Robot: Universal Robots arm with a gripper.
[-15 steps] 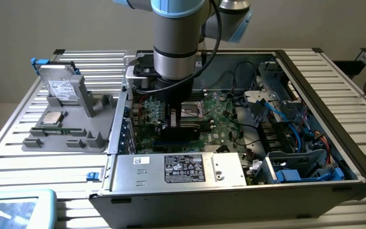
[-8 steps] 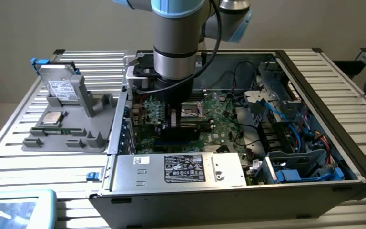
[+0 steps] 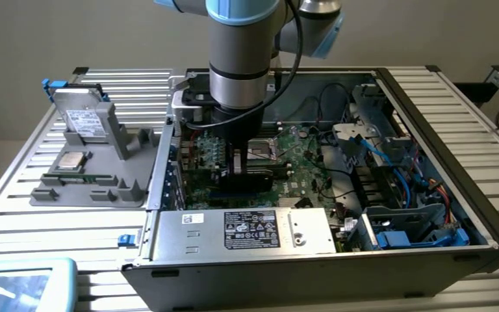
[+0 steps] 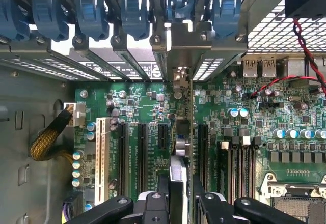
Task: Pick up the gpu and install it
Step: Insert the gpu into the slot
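Across the exterior view, one arm [image 3: 241,65] reaches straight down into one open computer case [image 3: 319,279], which stands on a slatted metal surface [image 3: 7,214]. Its jaws sit near the middle of the green motherboard [image 3: 306,159], closed on the gpu [image 3: 251,184], which hangs edge-on as a dark block just under them. At six o'clock from the jaws lies one silver power supply [image 3: 249,231] with a black label. At nine o'clock from the case, one grey fixture [image 3: 93,188] carries one boxy drive [image 3: 85,120] standing tilted and, at six o'clock from that, one square processor chip [image 3: 72,160] lying flat.

Seen from the wrist, the two jaws grip the gpu [image 4: 181,147] from either side. The card stands on its thin edge over the motherboard [image 4: 142,102], with its silver bracket end up against the case's rear slot openings. Beside it run three black slots [image 4: 141,152] and one white slot [image 4: 100,152]. Whether the card is seated, I cannot tell. One yellow-sleeved cable bundle [image 4: 48,142] lies beyond the white slot.
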